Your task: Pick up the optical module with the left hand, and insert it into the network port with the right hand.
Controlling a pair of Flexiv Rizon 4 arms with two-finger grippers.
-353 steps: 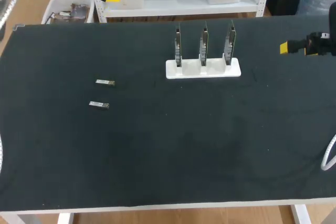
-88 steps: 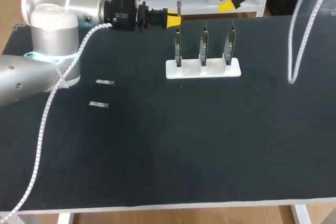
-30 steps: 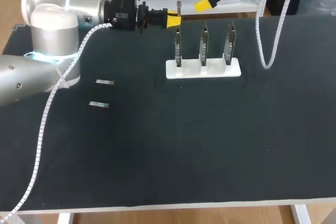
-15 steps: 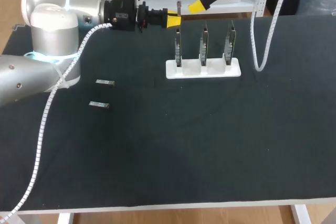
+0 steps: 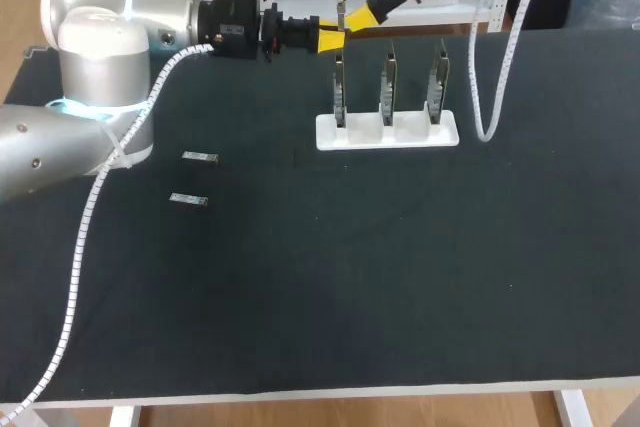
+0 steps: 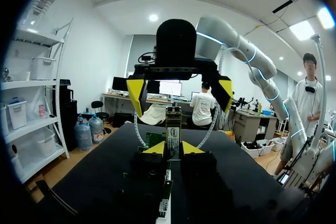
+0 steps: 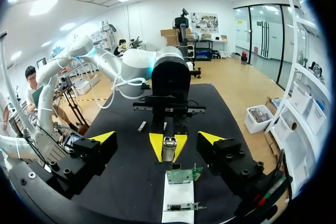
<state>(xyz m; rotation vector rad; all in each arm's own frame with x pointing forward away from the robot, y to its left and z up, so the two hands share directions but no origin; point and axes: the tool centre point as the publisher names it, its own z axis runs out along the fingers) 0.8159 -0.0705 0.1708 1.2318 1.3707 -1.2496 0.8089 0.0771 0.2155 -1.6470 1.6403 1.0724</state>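
the right gripper point(image 5: 354, 1), jaws wide open, has swung in to the left gripper point(image 5: 330, 40), which stays clamped on the optical module point(image 6: 172, 121); handover looks imminent.

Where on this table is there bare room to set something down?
Free: the table nearer than the white stand and the two loose modules; also right of the stand. Crowded: the far edge by the stand, where the left gripper, holding the optical module, faces the open right gripper.
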